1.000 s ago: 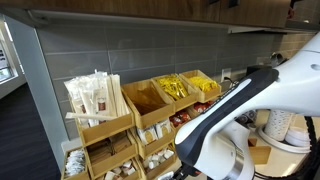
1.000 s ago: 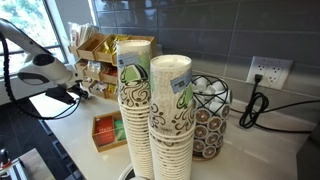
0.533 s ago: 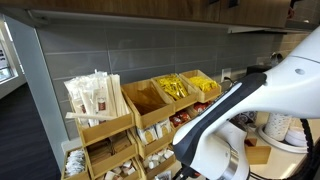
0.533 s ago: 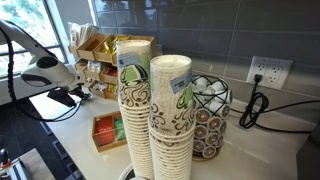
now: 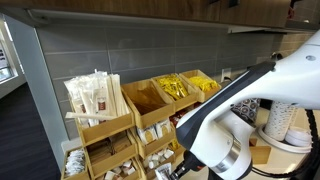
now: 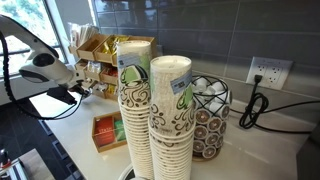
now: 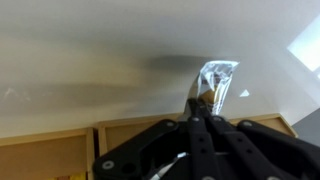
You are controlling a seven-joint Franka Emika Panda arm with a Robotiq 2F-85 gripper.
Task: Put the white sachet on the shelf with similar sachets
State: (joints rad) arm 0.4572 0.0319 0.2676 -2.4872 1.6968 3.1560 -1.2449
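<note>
My gripper (image 7: 197,112) is squeezed tight on the white sachet (image 7: 217,80). In the wrist view the sachet sticks out past my fingertips toward 1 o'clock. It looks shiny and crinkled, and its lower end is hidden between my fingers. Behind it is a plain pale surface, all blurry. Along the bottom, at 7 and at 5 o'clock, bits of light wood peek out past my dark body. I cannot tell which part of the shelf that is.

In an exterior view my big white arm (image 5: 250,110) fills the 4 o'clock part and my gripper and the sachet show at the bottom edge, just left of my wrist. The shelf (image 5: 105,128) shows its top bins: long white-wrapped sticks (image 5: 95,95) at 9 o'clock and yellow packets (image 5: 180,86) near the middle. The lower bins are cut off by the bottom edge. Small white packets (image 5: 74,161) sit at 7 o'clock, too tiny to make out well.

In an exterior view, tall stacks of paper cups (image 6: 150,110) stand in front and cover part of the shelf at 10 o'clock.
</note>
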